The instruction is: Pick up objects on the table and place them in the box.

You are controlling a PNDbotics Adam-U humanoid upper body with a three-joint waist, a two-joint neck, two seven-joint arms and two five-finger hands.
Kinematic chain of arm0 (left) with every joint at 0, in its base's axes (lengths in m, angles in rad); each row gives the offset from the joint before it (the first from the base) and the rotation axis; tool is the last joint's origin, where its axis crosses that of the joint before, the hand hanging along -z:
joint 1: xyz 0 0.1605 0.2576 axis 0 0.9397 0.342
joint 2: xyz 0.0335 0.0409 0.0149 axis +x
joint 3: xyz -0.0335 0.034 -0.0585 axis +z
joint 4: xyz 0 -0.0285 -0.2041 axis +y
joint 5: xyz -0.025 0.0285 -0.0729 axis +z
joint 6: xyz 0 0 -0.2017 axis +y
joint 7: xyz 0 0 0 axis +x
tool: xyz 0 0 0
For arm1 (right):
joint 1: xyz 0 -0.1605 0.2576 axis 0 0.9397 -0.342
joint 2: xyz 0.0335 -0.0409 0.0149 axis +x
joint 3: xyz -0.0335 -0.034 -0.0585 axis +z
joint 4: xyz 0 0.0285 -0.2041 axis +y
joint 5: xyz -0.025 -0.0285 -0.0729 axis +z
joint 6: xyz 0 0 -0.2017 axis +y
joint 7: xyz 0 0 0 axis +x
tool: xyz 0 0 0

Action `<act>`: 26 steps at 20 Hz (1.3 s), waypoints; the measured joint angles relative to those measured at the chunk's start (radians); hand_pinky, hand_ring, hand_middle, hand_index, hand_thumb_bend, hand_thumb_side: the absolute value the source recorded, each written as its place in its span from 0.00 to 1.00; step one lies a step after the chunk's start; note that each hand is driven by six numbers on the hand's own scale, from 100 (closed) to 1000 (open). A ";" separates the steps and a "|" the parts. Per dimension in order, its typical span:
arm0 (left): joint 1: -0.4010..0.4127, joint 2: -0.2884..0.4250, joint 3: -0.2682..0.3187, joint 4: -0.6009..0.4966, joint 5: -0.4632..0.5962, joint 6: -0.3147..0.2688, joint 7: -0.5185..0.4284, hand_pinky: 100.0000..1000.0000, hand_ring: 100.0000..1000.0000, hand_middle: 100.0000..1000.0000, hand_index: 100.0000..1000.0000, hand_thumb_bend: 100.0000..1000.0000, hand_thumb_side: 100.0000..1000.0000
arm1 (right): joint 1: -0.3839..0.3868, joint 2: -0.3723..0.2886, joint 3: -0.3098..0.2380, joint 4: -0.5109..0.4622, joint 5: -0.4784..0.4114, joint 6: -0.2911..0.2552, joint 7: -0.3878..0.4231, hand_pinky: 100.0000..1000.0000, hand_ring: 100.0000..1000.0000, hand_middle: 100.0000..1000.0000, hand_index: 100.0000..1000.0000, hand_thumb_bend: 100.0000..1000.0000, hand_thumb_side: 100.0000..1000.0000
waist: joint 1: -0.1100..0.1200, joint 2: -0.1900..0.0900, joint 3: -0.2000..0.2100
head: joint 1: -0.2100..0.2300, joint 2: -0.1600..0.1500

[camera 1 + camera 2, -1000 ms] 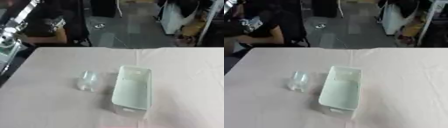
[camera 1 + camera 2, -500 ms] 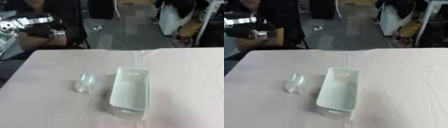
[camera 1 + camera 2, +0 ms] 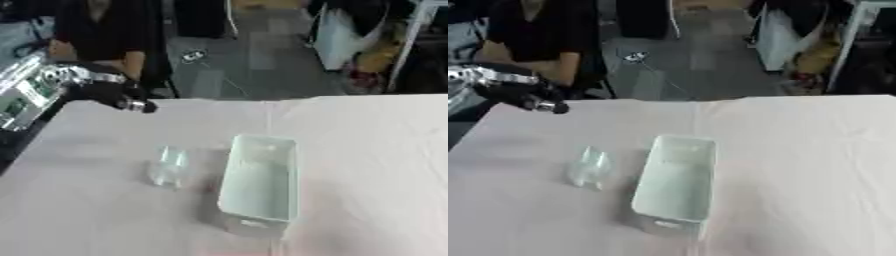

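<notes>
Here the left hand [image 3: 112, 93] reaches in from the left over the table's [image 3: 367, 165] far left corner, dark and blurred, so I cannot tell whether its fingers are spread or curled; it holds nothing that can be made out. A clear cup [image 3: 168, 166] sits on the table near the middle, just left of the box [image 3: 260, 181], apart from it and well short of the hand. The box is pale, long and open-topped, its short end toward the robot.
</notes>
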 measured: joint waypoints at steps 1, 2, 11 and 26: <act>-0.002 -0.015 -0.009 0.003 -0.020 -0.010 0.000 0.75 0.74 0.74 0.84 0.94 0.87 | -0.001 0.000 0.000 0.000 0.000 0.000 0.001 0.88 0.91 0.91 0.94 0.00 0.61 | 0.000 0.001 0.000 | 0.002 0.000; -0.007 -0.029 -0.019 0.005 -0.040 -0.019 0.002 0.75 0.74 0.74 0.84 0.94 0.87 | -0.003 0.000 0.000 0.000 0.000 0.000 0.001 0.88 0.91 0.91 0.94 0.00 0.61 | 0.000 0.001 0.000 | 0.002 0.000; -0.046 -0.115 -0.070 0.014 -0.145 -0.087 0.012 0.75 0.75 0.74 0.84 0.94 0.87 | -0.004 0.000 0.000 0.000 -0.004 -0.001 0.002 0.88 0.91 0.91 0.94 0.00 0.61 | -0.005 0.002 0.001 | 0.014 0.037; -0.061 -0.123 -0.120 0.024 -0.234 -0.180 -0.073 0.79 0.79 0.76 0.86 1.00 0.79 | -0.004 0.000 0.003 0.000 -0.006 -0.003 0.004 0.88 0.91 0.91 0.94 0.00 0.61 | -0.005 0.003 0.002 | 0.028 0.090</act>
